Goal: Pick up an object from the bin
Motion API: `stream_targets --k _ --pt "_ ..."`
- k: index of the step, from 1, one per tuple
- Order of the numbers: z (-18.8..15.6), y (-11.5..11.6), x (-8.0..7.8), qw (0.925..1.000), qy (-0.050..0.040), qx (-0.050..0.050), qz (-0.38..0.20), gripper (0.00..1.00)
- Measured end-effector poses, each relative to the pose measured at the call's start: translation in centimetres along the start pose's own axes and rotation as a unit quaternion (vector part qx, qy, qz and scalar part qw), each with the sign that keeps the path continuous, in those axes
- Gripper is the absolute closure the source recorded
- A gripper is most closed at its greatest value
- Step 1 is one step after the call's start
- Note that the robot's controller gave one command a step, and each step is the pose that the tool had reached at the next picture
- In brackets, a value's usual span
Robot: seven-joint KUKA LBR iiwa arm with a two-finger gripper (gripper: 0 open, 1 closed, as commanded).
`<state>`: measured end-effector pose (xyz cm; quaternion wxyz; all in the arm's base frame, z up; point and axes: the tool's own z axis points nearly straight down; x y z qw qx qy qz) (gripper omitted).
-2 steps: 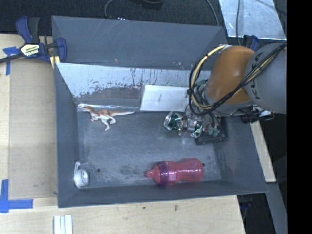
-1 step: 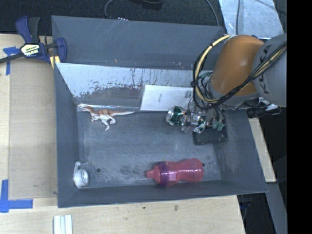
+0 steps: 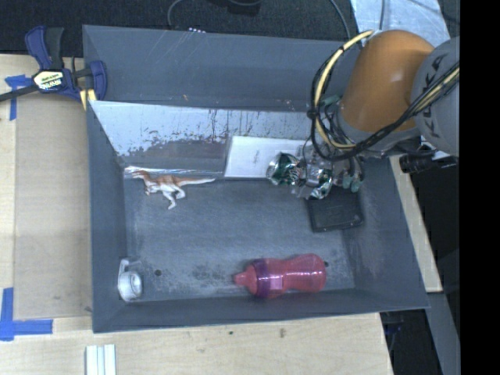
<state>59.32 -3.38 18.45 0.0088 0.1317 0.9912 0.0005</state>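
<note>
A flat black pouch [image 3: 336, 213] is pictured on the floor of the grey bin [image 3: 234, 69], just beside the claw [image 3: 319, 176] on the side toward the near wall. Its long edge is set roughly parallel to the line along which the arm [image 3: 441, 84] reaches in. A crumpled, shiny green-and-silver wrapper [image 3: 281, 170] is found equally close, just beyond the claw on the side away from the arm. Which of the two is meant cannot be settled, and neither is seen gripped. Whether the claw is open or closed cannot be told, masked as it is by the wrist's cables [image 3: 328, 123]. A white card [image 3: 256, 158] is propped against the far wall, past the wrapper. Well apart from the claw, a pink bottle [image 3: 285, 276] is laid lengthwise along the near wall, a toy dinosaur [image 3: 166, 184] far across the floor, and a small white ring [image 3: 129, 282] in the farthest corner. Only a short shift toward either near thing is judged to be needed.
</note>
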Motion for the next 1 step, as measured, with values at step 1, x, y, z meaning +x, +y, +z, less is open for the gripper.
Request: stream_targets --k 1 --pt "-6.5 0.28 -0.67 1.0 0.0018 0.0 0.004 1.0"
